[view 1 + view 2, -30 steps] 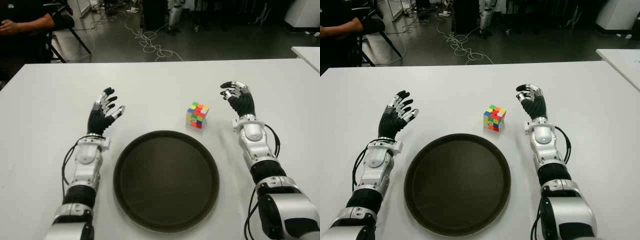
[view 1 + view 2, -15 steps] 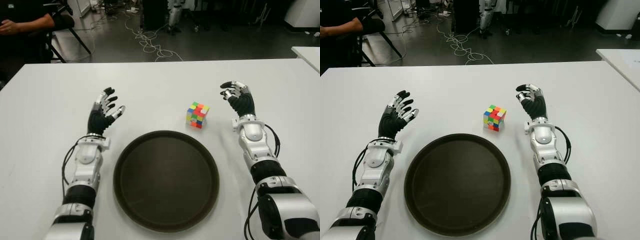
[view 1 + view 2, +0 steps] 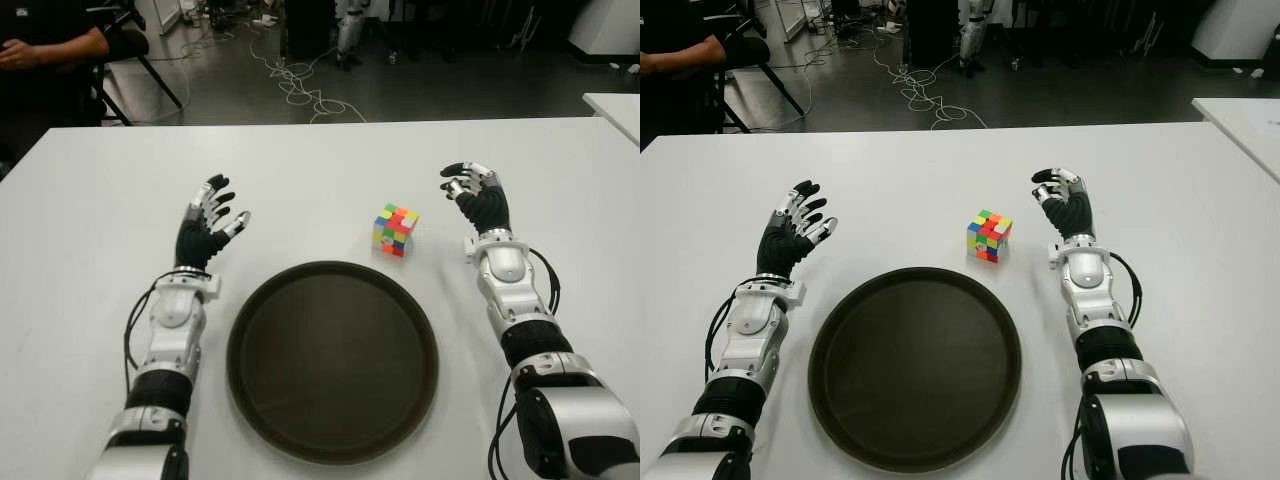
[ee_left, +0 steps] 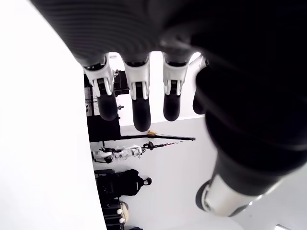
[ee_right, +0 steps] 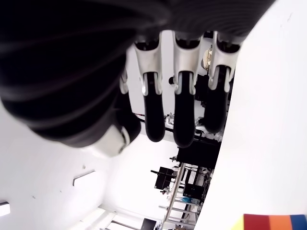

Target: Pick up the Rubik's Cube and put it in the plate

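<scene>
Left eye view: cube (image 3: 395, 230) sits on the white table (image 3: 90, 200), just past the rim of the dark round plate (image 3: 250, 400), at about 1 o'clock from the plate's centre, apart from it. Nothing lies in the plate. Right hand (image 3: 478, 195) hovers at 3 o'clock of the cube, near but not touching, fingers loosely curved and apart, holding nothing; right wrist view shows the fingers (image 5: 184, 115) hanging free, with a corner of the cube (image 5: 273, 222) at the frame edge. Left hand (image 3: 207, 228) shows at 10 o'clock of the plate, well apart from the cube, fingers spread, empty. Person's arm (image 3: 55, 45) at far 11 o'clock, off the table. Nothing grasped yet, task looks unstarted. Cube should be light, rigid, smooth plastic, so a bit slippery, and the layers can twist if squeezed off-centre. Best hold probably thumb on one side face, fingers on the opposite face, square and mid-height, not on corners. Right hand is the likely one. Short carry toward 7 o'clock to the plate; low rim needs only a small lift.
</scene>
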Available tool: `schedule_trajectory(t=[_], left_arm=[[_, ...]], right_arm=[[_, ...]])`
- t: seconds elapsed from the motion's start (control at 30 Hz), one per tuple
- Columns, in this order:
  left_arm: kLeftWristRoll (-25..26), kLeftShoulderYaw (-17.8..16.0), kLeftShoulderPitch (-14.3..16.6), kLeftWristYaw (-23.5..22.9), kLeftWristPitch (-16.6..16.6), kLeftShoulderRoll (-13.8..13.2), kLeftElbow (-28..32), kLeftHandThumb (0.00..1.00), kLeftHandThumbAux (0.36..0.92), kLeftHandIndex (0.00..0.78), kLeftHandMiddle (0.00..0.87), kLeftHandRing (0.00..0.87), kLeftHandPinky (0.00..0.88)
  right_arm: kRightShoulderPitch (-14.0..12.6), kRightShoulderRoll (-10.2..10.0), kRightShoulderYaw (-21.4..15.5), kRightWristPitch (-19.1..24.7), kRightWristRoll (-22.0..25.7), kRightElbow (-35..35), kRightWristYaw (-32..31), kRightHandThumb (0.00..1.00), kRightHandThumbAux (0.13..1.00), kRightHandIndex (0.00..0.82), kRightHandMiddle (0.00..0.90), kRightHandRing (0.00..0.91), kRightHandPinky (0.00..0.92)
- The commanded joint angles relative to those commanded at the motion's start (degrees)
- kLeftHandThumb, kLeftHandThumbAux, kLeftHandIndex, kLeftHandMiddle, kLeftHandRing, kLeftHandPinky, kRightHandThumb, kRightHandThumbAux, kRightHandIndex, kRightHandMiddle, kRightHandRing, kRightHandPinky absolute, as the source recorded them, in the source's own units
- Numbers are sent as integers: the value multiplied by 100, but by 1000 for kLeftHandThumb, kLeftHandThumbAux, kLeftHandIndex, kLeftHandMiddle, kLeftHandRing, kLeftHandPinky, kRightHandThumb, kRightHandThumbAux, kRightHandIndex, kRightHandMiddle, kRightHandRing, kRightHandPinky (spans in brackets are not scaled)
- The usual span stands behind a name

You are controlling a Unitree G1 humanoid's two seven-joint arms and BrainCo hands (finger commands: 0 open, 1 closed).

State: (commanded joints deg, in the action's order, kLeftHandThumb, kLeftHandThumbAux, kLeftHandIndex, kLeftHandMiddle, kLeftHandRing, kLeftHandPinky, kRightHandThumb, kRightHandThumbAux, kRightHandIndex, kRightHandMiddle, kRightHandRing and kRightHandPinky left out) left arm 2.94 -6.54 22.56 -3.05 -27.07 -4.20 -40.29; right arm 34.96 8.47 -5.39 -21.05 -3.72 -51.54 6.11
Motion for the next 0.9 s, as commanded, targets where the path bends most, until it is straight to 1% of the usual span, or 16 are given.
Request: schedule_trajectory(t=[0.37, 0.5, 0.53, 0.57, 0.6, 0.63, 0.67, 0.7, 0.73, 0.9], left_arm=[[-122, 57, -4, 56, 21, -49, 25, 62, 816, 113, 137, 130, 124], [-126, 53, -11, 49, 49, -56, 41, 60, 810, 109, 135, 128, 127], [-125, 50, -12, 46, 52, -57, 42, 60, 810, 108, 136, 129, 128], [-122, 46, -11, 41, 52, -59, 38, 60, 810, 108, 137, 129, 128], [-118, 42, -10, 36, 52, -62, 33, 60, 810, 107, 136, 128, 124], [-114, 38, -3, 30, 44, -65, 14, 61, 810, 107, 136, 127, 121], [-111, 35, 1, 26, 38, -67, 0, 60, 808, 104, 133, 125, 119], [-109, 33, 7, 20, 29, -70, -15, 60, 807, 104, 132, 124, 118], [-108, 32, 10, 17, 23, -71, -24, 59, 806, 103, 131, 123, 120], [-95, 30, 20, -16, 0, -84, -45, 56, 805, 105, 130, 127, 134]], right_arm=[[8, -6, -23, 26, 21, -4, 32, 670, 741, 402, 375, 379, 401], [13, -3, -8, -14, 1, -30, 38, 664, 743, 400, 357, 359, 367], [14, -3, -3, -25, -7, -34, 43, 437, 760, 347, 346, 349, 354], [14, -1, 6, -53, -23, -39, 55, 349, 768, 328, 342, 345, 349], [15, 0, 13, -73, -35, -45, 66, 223, 771, 297, 331, 335, 336], [7, 7, 41, -178, -88, -54, 112, 143, 772, 278, 324, 328, 328], [1, 13, 62, -257, -126, -61, 146, 91, 763, 261, 310, 312, 301], [-9, 22, 89, -372, -174, -72, 183, 73, 759, 255, 305, 306, 291], [-14, 29, 107, -454, -206, -85, 208, 46, 751, 240, 292, 290, 263], [-55, 80, 235, -872, -437, -90, 356, 7, 726, 194, 245, 230, 176]])
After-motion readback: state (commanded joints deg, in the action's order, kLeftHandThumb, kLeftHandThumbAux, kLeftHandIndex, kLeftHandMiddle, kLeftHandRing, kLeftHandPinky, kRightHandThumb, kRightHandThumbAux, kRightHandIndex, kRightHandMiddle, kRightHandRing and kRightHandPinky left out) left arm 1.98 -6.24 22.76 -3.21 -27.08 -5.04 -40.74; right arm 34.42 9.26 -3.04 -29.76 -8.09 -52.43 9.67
